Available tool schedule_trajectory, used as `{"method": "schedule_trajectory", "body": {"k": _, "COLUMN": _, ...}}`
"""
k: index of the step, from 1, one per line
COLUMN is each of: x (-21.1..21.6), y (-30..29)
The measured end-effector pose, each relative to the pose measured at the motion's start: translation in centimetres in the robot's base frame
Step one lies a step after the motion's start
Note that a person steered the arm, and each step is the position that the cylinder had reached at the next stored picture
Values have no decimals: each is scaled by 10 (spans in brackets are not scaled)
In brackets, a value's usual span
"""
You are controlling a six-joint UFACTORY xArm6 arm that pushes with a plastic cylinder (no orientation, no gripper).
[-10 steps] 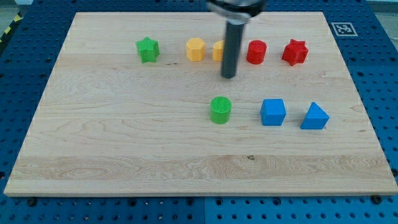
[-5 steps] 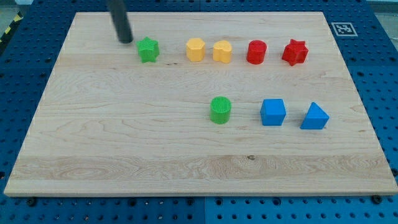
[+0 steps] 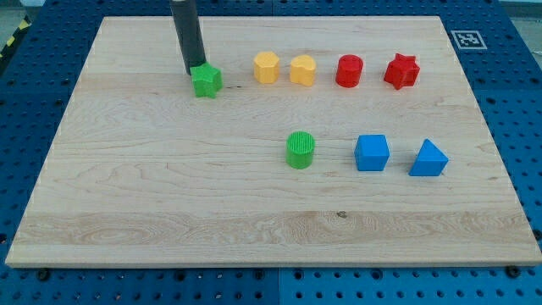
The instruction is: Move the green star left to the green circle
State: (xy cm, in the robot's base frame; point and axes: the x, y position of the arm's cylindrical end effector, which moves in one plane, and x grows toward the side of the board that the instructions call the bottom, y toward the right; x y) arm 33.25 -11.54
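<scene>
The green star (image 3: 207, 81) sits in the upper left part of the wooden board (image 3: 169, 195). My tip (image 3: 194, 71) is against the star's upper left edge, touching it. The rod rises from there out of the view's top. The green circle (image 3: 300, 149) stands near the board's middle, below and to the right of the star, well apart from it.
A row runs right of the star: a yellow hexagon (image 3: 267, 67), a second yellow block (image 3: 302, 70), a red cylinder (image 3: 349, 70) and a red star (image 3: 401, 71). A blue cube (image 3: 372, 152) and a blue triangular block (image 3: 428, 158) lie right of the green circle.
My tip swung from the board's upper middle to the far upper left, then came right onto the green star. The star has shifted slightly down and right.
</scene>
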Motion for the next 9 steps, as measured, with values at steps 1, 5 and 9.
{"method": "schedule_trajectory", "body": {"k": 1, "x": 10, "y": 38}}
{"method": "schedule_trajectory", "body": {"k": 5, "x": 30, "y": 17}}
{"method": "schedule_trajectory", "body": {"k": 9, "x": 47, "y": 26}}
